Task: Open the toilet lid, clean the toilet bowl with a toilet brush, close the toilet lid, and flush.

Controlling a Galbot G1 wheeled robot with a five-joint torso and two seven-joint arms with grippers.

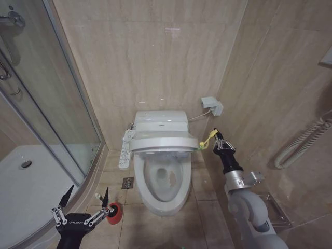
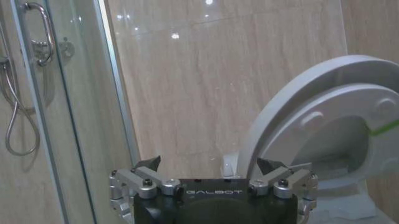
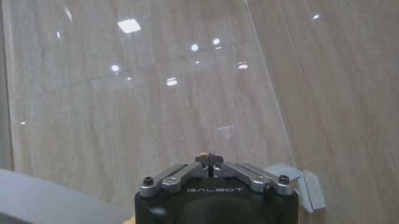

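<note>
Lowest and closest in the head view, the left gripper point(image 1: 86, 193) hangs with its two dark fingers spread wide and nothing between them. Just beside its right finger, on the tiled floor, sits the red cup holder point(image 1: 114, 212) of the toilet brush. Ahead and to that gripper's right stands the toilet bowl point(image 1: 162, 182), its white button panel point(image 1: 124, 149) on the near side. Above the bowl the toilet lid point(image 1: 164, 142) is raised partway. At the lid's far edge, the right gripper point(image 1: 216, 137) has its fingertips pressed together on the yellow-green strap point(image 1: 206, 140).
</note>
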